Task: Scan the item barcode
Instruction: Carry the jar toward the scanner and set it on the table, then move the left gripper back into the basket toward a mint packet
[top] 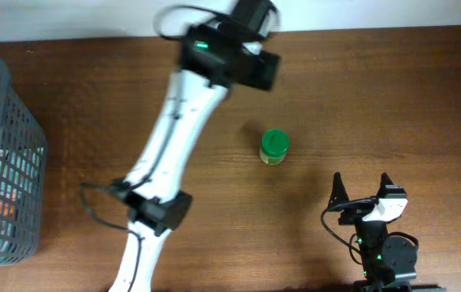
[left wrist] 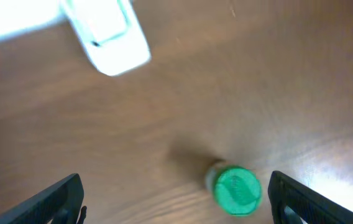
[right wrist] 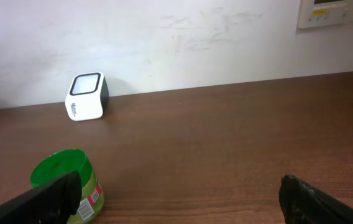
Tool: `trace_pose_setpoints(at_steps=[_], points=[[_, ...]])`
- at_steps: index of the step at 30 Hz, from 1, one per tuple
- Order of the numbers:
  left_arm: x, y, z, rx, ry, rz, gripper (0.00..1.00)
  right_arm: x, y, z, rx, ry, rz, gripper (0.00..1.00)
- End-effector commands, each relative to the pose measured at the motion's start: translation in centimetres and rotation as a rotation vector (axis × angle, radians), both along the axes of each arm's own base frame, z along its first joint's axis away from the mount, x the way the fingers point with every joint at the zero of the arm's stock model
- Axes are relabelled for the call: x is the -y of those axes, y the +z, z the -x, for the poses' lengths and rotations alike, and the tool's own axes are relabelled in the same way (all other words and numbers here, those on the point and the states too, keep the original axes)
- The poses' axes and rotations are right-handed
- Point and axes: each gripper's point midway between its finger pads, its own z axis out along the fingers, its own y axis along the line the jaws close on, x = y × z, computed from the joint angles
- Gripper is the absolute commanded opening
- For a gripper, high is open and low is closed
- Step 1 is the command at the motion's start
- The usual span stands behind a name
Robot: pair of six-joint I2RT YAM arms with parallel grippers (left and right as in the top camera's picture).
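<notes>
Your jar (top: 274,147) stands upright mid-table, slightly toward the right edge, green lid up, long axis vertical. Your left gripper (left wrist: 176,200) hangs clear of it, jaws wide, gripping nothing. The right gripper (top: 361,185) at the near edge gapes empty too. Brown wood table (top: 376,97), scanner (right wrist: 86,96) by the far edge, basket (top: 3,162) at the left edge, white wall (right wrist: 195,43) behind.

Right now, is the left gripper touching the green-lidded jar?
Apart. The overhead view shows the left gripper near the table's far edge, with a stretch of bare wood between it and the green-lidded jar. Its jaws are open.
</notes>
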Motion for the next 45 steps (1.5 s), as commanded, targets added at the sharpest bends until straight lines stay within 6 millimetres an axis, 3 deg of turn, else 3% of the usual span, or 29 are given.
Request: trace_pose_setpoints(at_steps=[1,5,9,15,18,21,25,28,30,31,35,38,41,45], points=[[-7.2,7.0,0.0,0.139,0.113,0.042,0.93,-0.1,-0.3,0.0,-0.007,0.003,-0.005,0.98],[-16.5,10.7,0.5,0.201,0.298,0.053,0.93,-0.1,-0.3,0.0,-0.007,0.003,-0.005,0.98],[-26.0,12.0,2.2,0.200,0.529,0.054,0.93,-0.1,-0.3,0.0,-0.007,0.003,-0.005,0.99],[-40.0,10.7,5.9,0.139,0.933,0.084,0.97,-0.1,-0.3,0.0,-0.007,0.003,-0.005,0.99],[-44.4,10.1,7.7,0.119,1.067,0.151,0.98,-0.1,-0.3,0.0,-0.007,0.003,-0.005,0.98],[-50.1,7.6,10.8,0.040,1.232,0.200,0.98,-0.1,-0.3,0.0,-0.007,0.003,-0.005,0.98],[-53.6,3.5,13.0,-0.091,1.337,0.217,0.97,-0.1,-0.3,0.0,-0.007,0.003,-0.005,0.99],[-54.8,0.0,12.9,-0.178,1.355,0.260,0.93,-0.1,-0.3,0.0,-0.007,0.003,-0.005,0.98],[-55.1,-3.1,12.6,-0.247,1.359,0.269,0.87,-0.1,-0.3,0.0,-0.007,0.003,-0.005,0.98],[-55.0,-6.1,12.3,-0.311,1.354,0.274,0.86,-0.1,-0.3,0.0,-0.007,0.003,-0.005,0.98],[-54.6,-11.6,12.1,-0.404,1.348,0.279,0.84,-0.1,-0.3,0.0,-0.007,0.003,-0.005,0.98],[-54.9,-15.8,12.3,-0.437,1.356,0.271,0.75,-0.1,-0.3,0.0,-0.007,0.003,-0.005,0.98],[-55.1,-19.0,12.1,-0.431,1.355,0.270,0.70,-0.1,-0.3,0.0,-0.007,0.003,-0.005,0.98],[-55.7,-21.5,11.7,-0.390,1.352,0.236,0.65,-0.1,-0.3,0.0,-0.007,0.003,-0.005,0.98]])
